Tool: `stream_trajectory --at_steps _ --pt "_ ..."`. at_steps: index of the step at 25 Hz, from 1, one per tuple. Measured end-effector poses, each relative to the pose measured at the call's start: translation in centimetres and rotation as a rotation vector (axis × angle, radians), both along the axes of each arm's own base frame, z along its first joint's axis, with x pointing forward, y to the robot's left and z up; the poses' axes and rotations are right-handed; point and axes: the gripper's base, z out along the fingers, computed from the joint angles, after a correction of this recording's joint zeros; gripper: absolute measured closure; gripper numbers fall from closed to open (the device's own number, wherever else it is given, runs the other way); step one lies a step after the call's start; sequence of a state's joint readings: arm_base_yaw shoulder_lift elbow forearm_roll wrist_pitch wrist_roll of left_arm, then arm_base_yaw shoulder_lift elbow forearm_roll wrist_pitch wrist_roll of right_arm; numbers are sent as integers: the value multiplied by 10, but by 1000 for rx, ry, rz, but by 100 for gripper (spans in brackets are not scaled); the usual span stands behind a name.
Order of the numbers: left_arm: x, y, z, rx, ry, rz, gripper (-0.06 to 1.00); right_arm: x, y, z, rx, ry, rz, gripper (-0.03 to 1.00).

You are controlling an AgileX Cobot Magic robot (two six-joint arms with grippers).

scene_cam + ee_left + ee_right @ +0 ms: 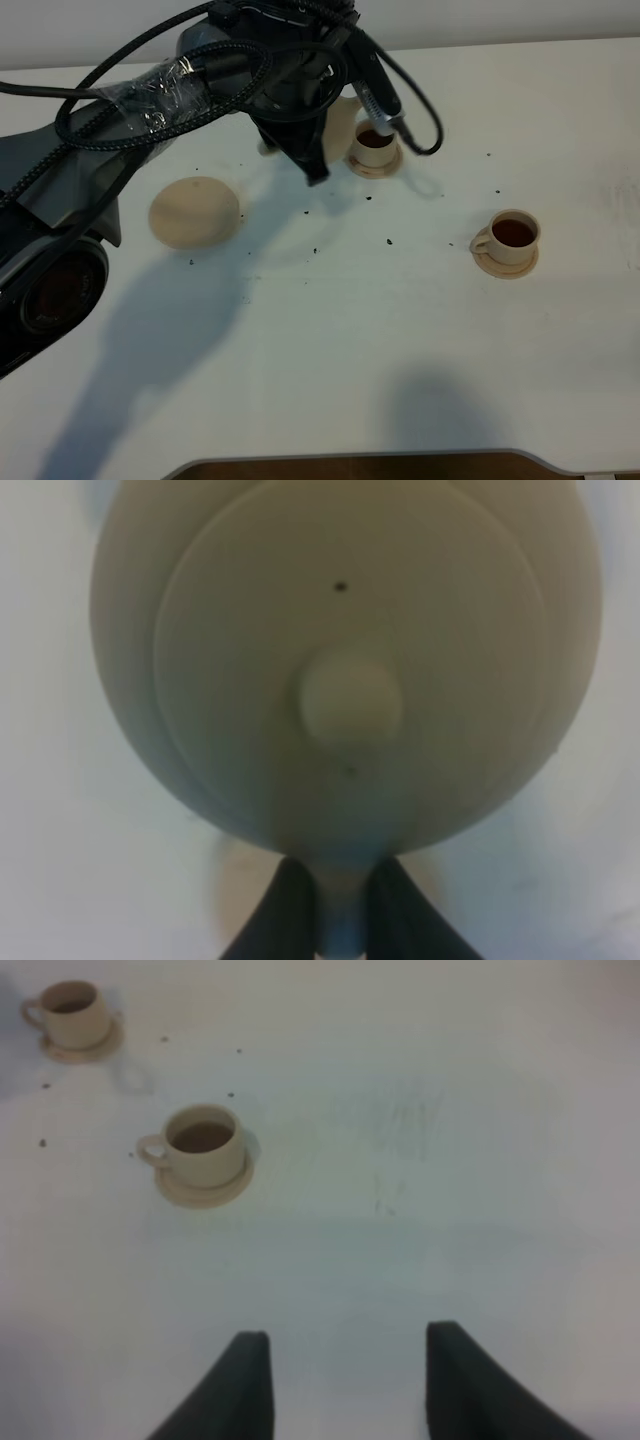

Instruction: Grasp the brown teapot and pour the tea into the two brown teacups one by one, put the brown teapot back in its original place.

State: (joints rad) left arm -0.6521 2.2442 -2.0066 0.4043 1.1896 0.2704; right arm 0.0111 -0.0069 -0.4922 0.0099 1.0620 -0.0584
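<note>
My left gripper (pixel 340 920) is shut on the loop handle of the brown teapot (pixel 350 680), which fills the left wrist view from above with its knobbed lid. In the high view the teapot (pixel 341 125) is held at the back, mostly hidden by my left arm, right beside the far teacup (pixel 375 146). That cup stands on its small saucer and holds dark tea. The second teacup (pixel 512 236) on its saucer, at the right, also holds tea. The wide round saucer (pixel 195 212) lies bare at the left. My right gripper (pixel 350 1390) is open and empty over bare table; both cups (pixel 203 1145) (pixel 72 1015) lie ahead of it.
The white table (pixel 330 340) carries several small dark specks (pixel 389 241) between the cups. My left arm and its cables (pixel 150 100) stretch from the left edge over the back. A dark edge (pixel 350 468) shows at the front.
</note>
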Motion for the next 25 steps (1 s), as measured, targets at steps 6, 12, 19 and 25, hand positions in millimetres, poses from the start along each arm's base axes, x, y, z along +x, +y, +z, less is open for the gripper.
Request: stream_trajectory --at_steps 6,12,19,25 --pt "-10 2 -24 -52 94 123 83 0 0 0 0 0 0 59" --pt "-15 15 -53 -101 199 190 83 0 0 0 0 0 0 59" --pt "-14 37 -7 -167 137 248 83 0 0 0 0 0 0 59" --pt "-6 78 11 -179 125 377 83 0 0 0 0 0 0 59"
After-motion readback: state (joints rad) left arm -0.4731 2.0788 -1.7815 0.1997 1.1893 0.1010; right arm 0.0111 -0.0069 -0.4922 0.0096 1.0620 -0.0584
